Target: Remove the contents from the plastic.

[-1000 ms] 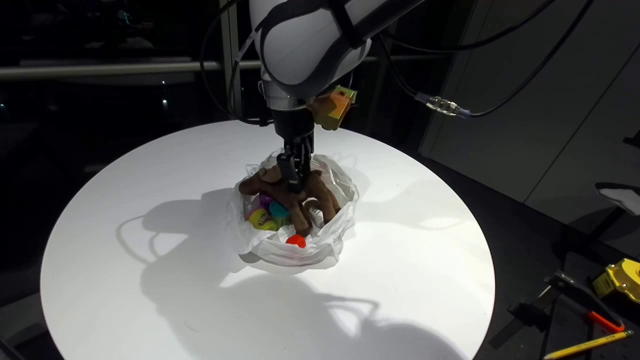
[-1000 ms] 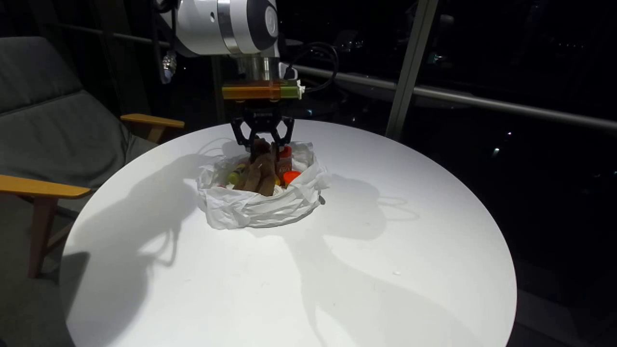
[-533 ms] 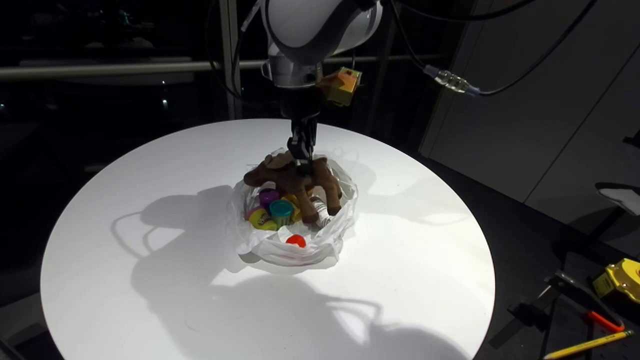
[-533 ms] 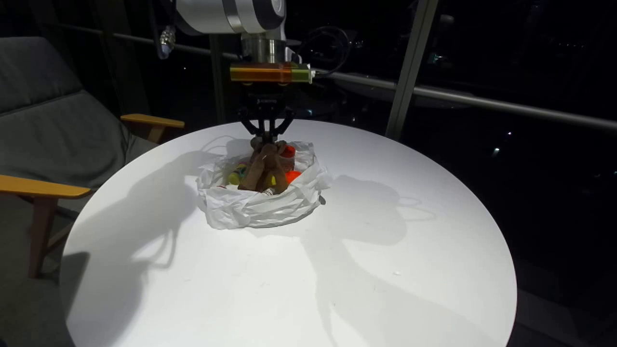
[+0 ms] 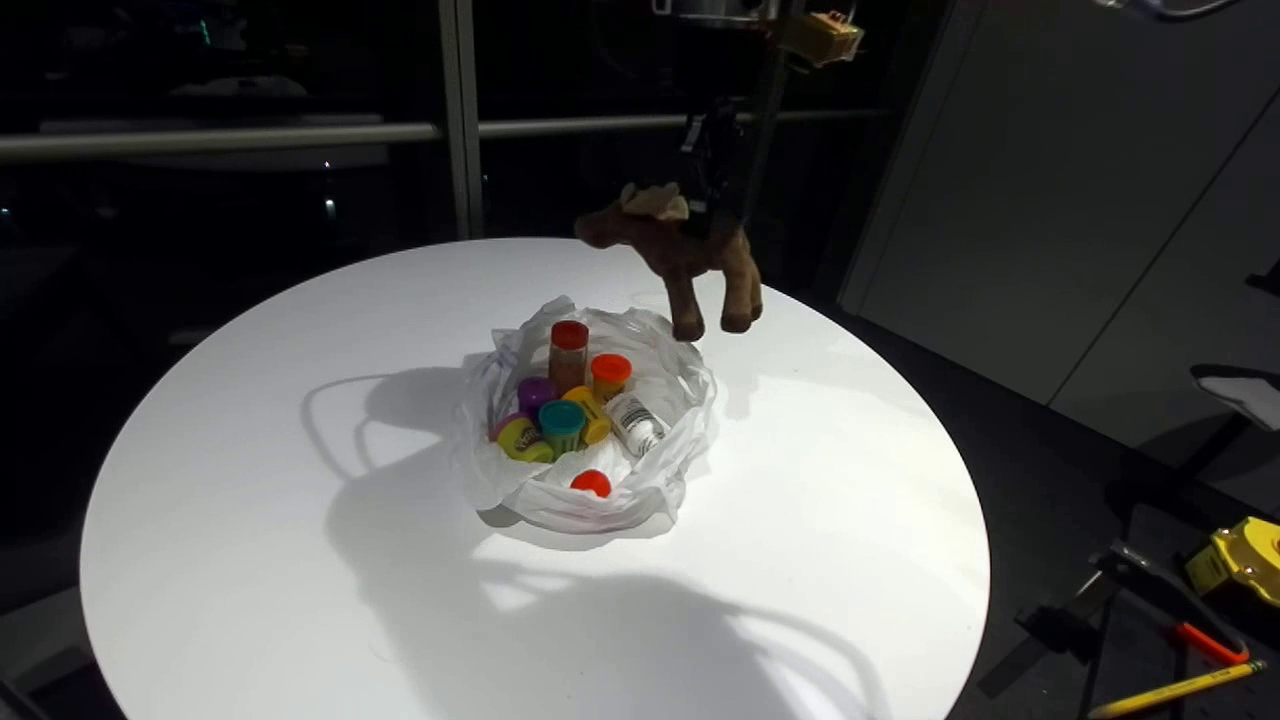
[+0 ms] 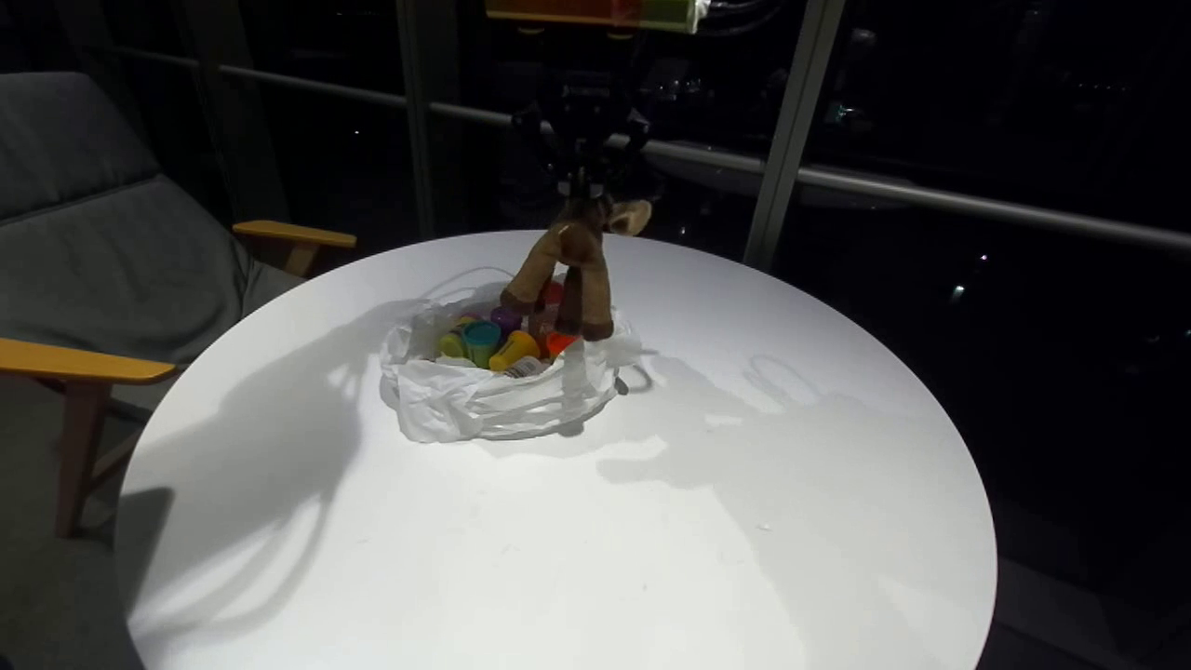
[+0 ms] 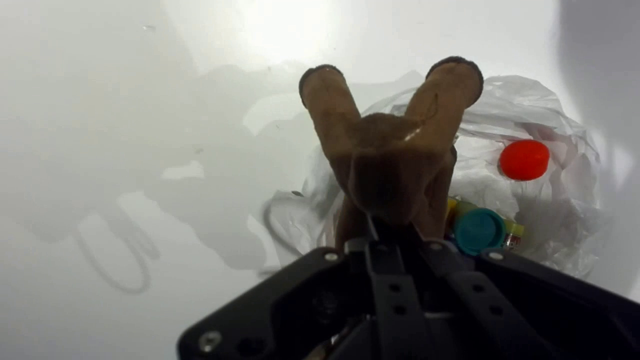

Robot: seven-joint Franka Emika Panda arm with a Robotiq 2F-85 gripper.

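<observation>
A brown plush animal (image 5: 675, 245) hangs in the air above the table, legs down, and my gripper (image 5: 708, 215) is shut on its back. In the wrist view the plush (image 7: 382, 145) covers what lies between the fingertips. Below it the white plastic bag (image 6: 493, 405) lies spread wide at the top. Inside the bag are a red-capped container (image 5: 569, 360), an orange-lidded tub (image 5: 611, 372), a purple lid (image 5: 537, 392), a teal-lidded tub (image 5: 562, 420), a yellow tub (image 5: 590, 416), a yellow-green tub (image 5: 523, 440) and a white bottle (image 5: 636, 425). A red cap (image 7: 524, 160) shows by the bag's edge.
The bag rests on a round white table (image 5: 250, 560), whose edge curves around it. A grey armchair (image 6: 112, 214) with wooden arms stands beside the table. Off the table lie a yellow tape measure (image 5: 1245, 560) and a pencil (image 5: 1180, 690).
The gripper has closed on the plush and lifted it up out of the bag, toward the table's far side. The containers beneath it now show; the bag has stayed in place.
</observation>
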